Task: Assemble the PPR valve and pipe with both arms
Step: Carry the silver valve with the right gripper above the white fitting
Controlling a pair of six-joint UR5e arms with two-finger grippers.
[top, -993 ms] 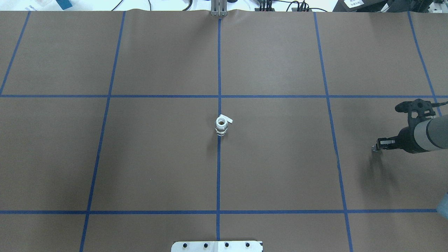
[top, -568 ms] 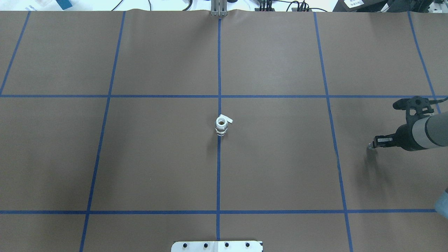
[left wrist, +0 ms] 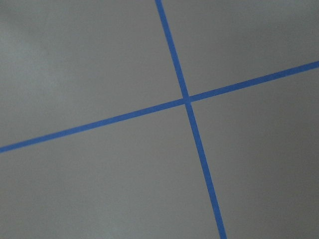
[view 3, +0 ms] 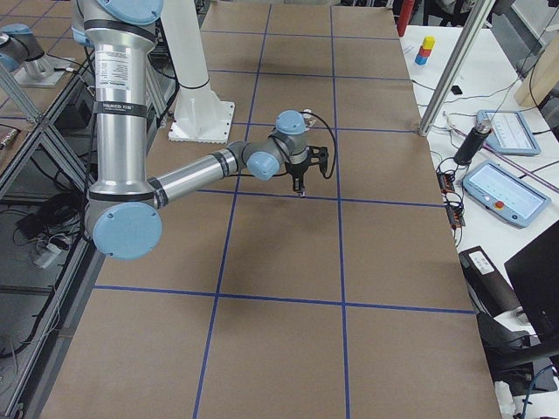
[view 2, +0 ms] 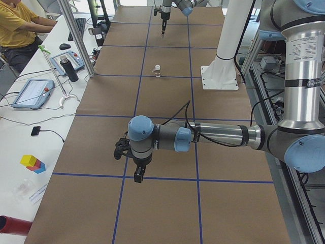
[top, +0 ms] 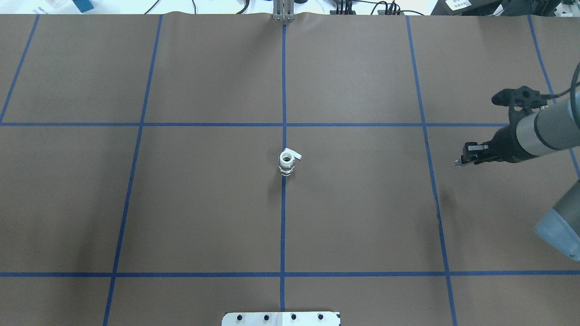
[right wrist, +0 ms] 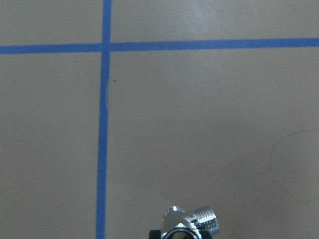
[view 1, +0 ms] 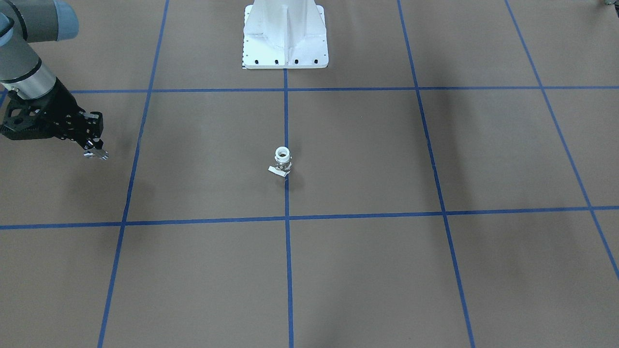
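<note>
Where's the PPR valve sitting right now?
In the overhead view the PPR valve stands upright mid-table on the central blue tape line, well left of the right end effector, which holds the pipe.

**Robot lab, no question**

The brown table (top: 204, 203) was gridded in blue tape (top: 282, 226). A white pedestal (view 1: 285, 34) was bolted down, and a grey arm (view 2: 218, 136) stretched across. Alongside, a bench (view 2: 51, 127) carried pendants (view 2: 30, 93) and a keyboard (view 2: 80, 25), with an operator (view 2: 18, 25) seated there.
</note>
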